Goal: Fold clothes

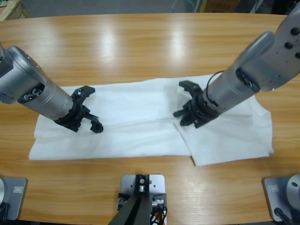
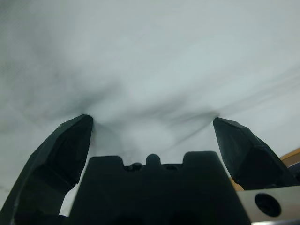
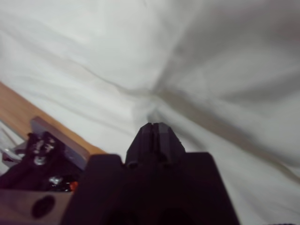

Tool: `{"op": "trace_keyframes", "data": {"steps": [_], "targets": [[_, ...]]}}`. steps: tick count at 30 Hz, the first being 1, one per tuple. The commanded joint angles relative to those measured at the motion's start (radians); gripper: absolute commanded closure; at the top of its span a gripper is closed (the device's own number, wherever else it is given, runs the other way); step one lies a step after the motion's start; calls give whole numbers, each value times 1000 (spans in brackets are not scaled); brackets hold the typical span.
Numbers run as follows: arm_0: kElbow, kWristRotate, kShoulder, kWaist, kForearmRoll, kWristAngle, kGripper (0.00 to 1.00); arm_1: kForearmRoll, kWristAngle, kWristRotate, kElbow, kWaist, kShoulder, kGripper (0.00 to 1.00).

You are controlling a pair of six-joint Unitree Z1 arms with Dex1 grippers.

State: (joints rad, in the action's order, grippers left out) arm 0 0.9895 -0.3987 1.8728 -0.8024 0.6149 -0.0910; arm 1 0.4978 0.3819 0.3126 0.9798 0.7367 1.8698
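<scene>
A white garment [image 1: 136, 122] lies spread across the wooden table [image 1: 140, 42], with one part folded over at its right end. My left gripper [image 1: 90, 108] rests on the garment's left part, open, both jaw tips pressing into the cloth [image 2: 150, 56] with creases running between them [image 2: 152, 124]. My right gripper [image 1: 182, 110] is down on the garment near its middle right. In the right wrist view its jaws [image 3: 154, 133] are together and shut on the white cloth [image 3: 93, 56], and folds radiate from the tip.
Bare wood surrounds the garment on all sides, with the table's far edge [image 1: 140, 14] at the top. A strip of wood [image 3: 18, 108] shows in the right wrist view.
</scene>
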Motion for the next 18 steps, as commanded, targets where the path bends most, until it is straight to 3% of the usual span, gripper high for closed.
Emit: {"op": "trace_keyframes", "data": {"steps": [1, 6, 7, 8, 9, 14, 18], "targets": [[-35, -26, 58, 6, -25, 23, 0, -31, -1, 19, -81, 15, 33, 1000], [35, -35, -108, 13, 66, 43, 0, 24, -29, 50, -81, 23, -231, 1000], [54, -37, -145, 23, 94, 42, 0, 56, -29, 57, -75, 25, -282, 648], [58, -46, -172, 37, 108, 33, 0, 85, -31, 65, -64, 26, -329, 186], [52, -63, -200, 64, 122, 7, 0, 111, -42, 72, -50, 26, -368, 28], [-90, -87, -357, 332, 125, -188, 0, 183, -110, 111, -38, 26, -463, 0], [-220, -8, -386, 501, 120, -215, 60, 168, -120, 129, -68, 26, -477, 0]]}}
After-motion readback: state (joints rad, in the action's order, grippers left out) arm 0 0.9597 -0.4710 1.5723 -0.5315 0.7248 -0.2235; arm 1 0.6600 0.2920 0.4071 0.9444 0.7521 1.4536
